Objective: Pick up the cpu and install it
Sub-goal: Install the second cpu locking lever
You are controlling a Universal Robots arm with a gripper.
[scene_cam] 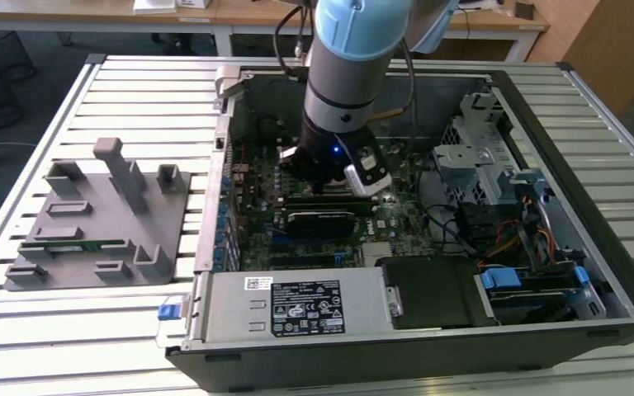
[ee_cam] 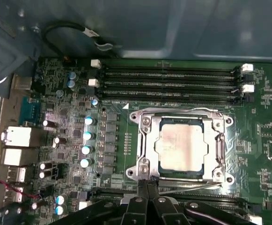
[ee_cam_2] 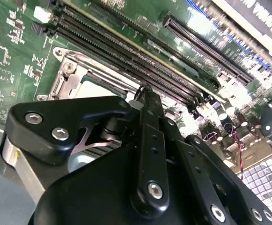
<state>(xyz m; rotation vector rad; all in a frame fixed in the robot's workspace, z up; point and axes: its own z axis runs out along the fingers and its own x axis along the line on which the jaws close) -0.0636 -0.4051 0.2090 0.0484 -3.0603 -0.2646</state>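
Note:
The cpu (ee_cam: 180, 147), a small square chip with a silvery-white top, lies flat inside the metal socket frame (ee_cam: 143, 140) on the green motherboard. In the first wrist view my gripper (ee_cam: 148, 182) hovers just past the socket's edge, its two thin fingertips pressed together with nothing between them. In the second wrist view the black finger linkage (ee_cam_2: 150, 140) covers most of the socket, and a pale strip of the cpu (ee_cam_2: 96, 86) shows beyond it. In the exterior view the gripper (scene_cam: 328, 177) hangs low inside the open computer case, over the motherboard.
Black memory slots (ee_cam: 168, 82) run along one side of the socket, with capacitors (ee_cam: 86, 136) on another side. A black expansion card stands on the board near the gripper. The grey fixture (scene_cam: 96, 223), holding a green memory stick (scene_cam: 86, 244), stands at the exterior view's left.

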